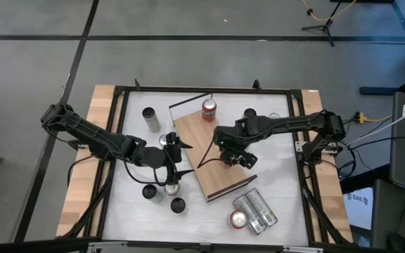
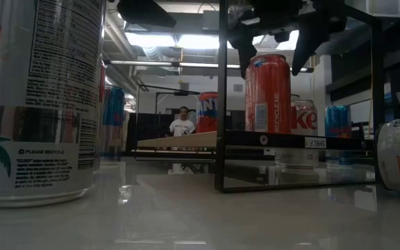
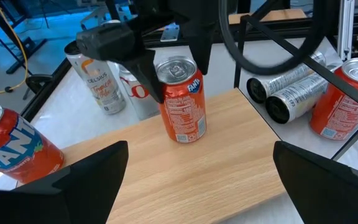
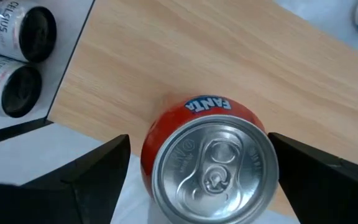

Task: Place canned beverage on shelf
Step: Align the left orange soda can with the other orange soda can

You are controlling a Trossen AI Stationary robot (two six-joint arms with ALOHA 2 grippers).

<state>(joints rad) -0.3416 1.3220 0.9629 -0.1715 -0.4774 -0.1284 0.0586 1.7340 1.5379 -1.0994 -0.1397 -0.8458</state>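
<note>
An orange Fanta can [image 4: 210, 168] stands upright on its base on the light-brown wooden shelf [image 1: 220, 172]; it also shows in the low view [image 2: 268, 94] and the left wrist view [image 3: 182, 102]. My right gripper [image 4: 199, 163] hangs open over it, pointing down, with one finger on each side of the can's top. Whether the fingers touch the can cannot be told. A second red can [image 1: 209, 109] stands at the shelf's far end. My left gripper [image 1: 183, 158] is open and empty at the shelf's left edge, facing the Fanta can.
Several upright cans [image 1: 151, 118] [image 1: 178, 205] stand on the white tabletop to the left of the shelf. Two silver cans [image 1: 257, 209] lie on their sides near its near right corner, next to a red can [image 1: 238, 220]. A thin black rail [image 1: 188, 102] stands at the shelf's far end.
</note>
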